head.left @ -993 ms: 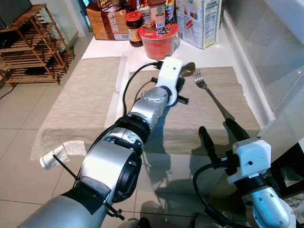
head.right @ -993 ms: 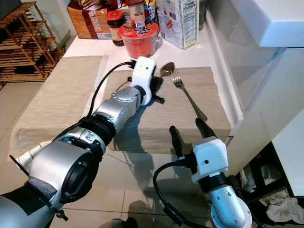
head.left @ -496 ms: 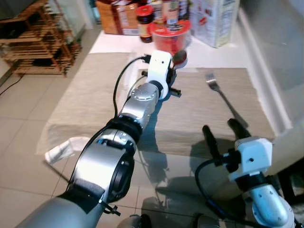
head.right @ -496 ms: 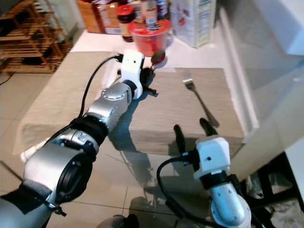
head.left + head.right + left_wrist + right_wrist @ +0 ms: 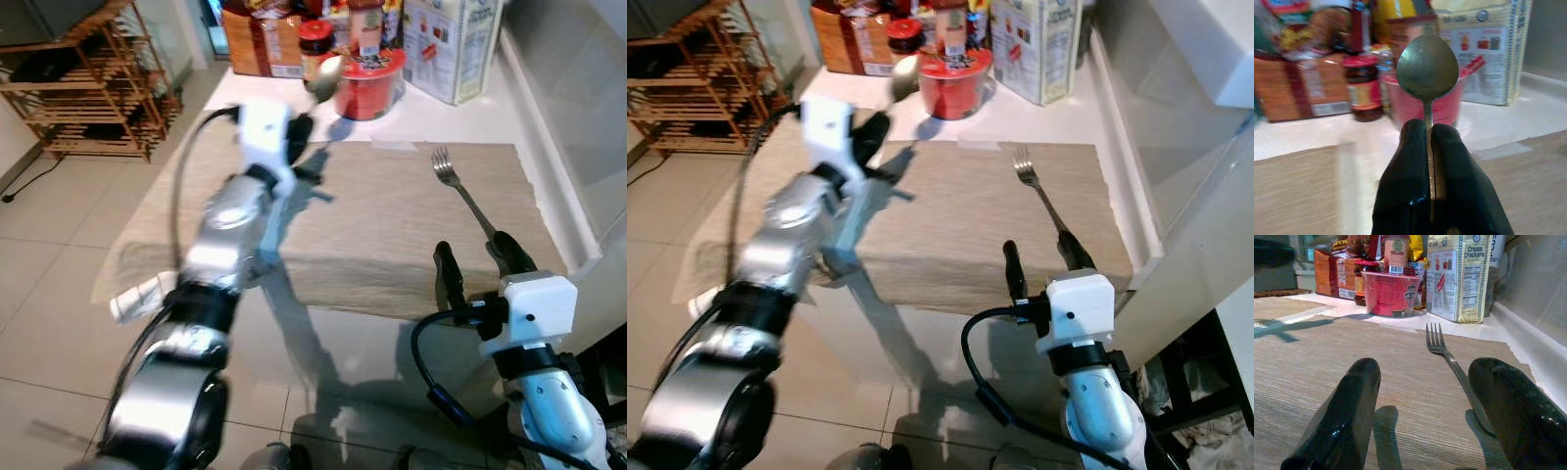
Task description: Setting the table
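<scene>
On the left, a wooden rack (image 5: 88, 88) stands on the floor, well apart from the table. The left gripper (image 5: 1431, 129) is lifted above the left part of the placemat (image 5: 392, 220), and its fingers are clenched on the handle of a spoon (image 5: 1427, 68), whose bowl points up toward the groceries at the back. I judge that the step in hand is carrying the spoon to its place. The next move calls for lowering it flat on the placemat, probably beside the fork (image 5: 462, 194), which already lies on the right part. At the back stand a dark jar (image 5: 315, 39), a red noodle cup (image 5: 372, 78) and a cracker box (image 5: 451, 44); the cup is close to the mat's edge and the spoon could touch it. On the right, the right gripper (image 5: 1430, 411) hangs released, its fingers apart on either side of the fork handle, so the left arm should not cross it.
</scene>
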Available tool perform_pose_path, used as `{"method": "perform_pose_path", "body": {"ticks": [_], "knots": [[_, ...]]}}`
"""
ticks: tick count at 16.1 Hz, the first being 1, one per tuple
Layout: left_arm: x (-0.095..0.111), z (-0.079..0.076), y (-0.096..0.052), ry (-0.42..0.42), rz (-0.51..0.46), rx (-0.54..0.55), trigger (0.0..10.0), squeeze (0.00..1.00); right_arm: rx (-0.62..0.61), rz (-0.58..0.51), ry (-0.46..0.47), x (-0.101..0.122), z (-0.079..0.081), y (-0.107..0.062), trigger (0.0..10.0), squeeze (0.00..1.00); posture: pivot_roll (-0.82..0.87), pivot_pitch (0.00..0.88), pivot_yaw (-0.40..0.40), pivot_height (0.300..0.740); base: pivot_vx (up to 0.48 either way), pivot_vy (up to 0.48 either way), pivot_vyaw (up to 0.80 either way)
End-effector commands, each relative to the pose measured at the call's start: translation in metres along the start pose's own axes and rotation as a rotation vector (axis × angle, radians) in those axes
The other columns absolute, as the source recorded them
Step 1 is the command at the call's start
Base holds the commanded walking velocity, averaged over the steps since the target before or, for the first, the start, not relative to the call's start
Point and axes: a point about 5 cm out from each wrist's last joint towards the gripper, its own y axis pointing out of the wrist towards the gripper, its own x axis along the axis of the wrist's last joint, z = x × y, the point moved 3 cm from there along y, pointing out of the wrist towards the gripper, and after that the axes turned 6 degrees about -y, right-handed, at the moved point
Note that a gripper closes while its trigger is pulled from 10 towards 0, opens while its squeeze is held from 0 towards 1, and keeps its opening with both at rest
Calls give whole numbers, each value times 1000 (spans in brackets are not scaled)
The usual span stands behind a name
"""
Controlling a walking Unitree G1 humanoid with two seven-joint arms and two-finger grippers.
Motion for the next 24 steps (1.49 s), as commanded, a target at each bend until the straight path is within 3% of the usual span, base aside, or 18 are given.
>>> {"method": "perform_pose_path", "body": {"ticks": [1,3,5,6,7,8,9,10,11,13,16,19,24], "knots": [[3,7,-9,14,-10,5,0,0,-7,-13,1,0,0,3,10000,0,-111,26,108,740,0,0,0],[-9,30,-36,36,18,94,0,0,-82,-4,15,-7,-10,11,10000,0,-92,15,95,740,0,0,0],[-15,40,-52,19,25,142,0,0,-114,6,16,-13,-16,14,10000,0,-77,4,89,740,0,0,0],[-21,40,-68,13,40,147,0,0,-131,12,24,-16,-19,17,10000,0,-70,3,84,740,0,0,0],[-25,34,-83,17,45,115,0,0,-134,11,27,-17,-19,18,10000,0,-69,8,82,740,0,0,0],[-38,21,-112,-39,76,56,0,0,-143,14,31,-20,-20,19,10000,0,-73,14,81,740,0,0,0],[-41,19,-119,-55,88,49,0,0,-144,16,32,-21,-20,19,10000,0,-73,14,81,740,0,0,0],[-57,11,-140,-38,149,23,0,0,-144,11,32,-20,-20,20,10000,0,-76,19,81,740,0,0,0],[-65,4,-150,-49,181,17,0,0,-143,5,33,-18,-21,21,10000,0,-76,20,71,740,0,0,0],[-62,-3,-145,-59,153,15,0,0,-136,4,34,-19,-21,21,10000,0,-77,20,60,740,0,0,0],[-50,-9,-125,-72,110,1,0,0,-113,18,21,-21,-18,22,10000,0,-91,13,63,740,0,0,-252],[-50,-6,-112,-59,118,-1,0,0,-84,30,7,-24,-10,22,10000,0,-94,15,65,740,0,0,-633],[-55,-5,-102,-49,153,23,0,0,-64,29,19,-26,-6,25,10000,0,-86,16,62,740,0,0,0]]}}
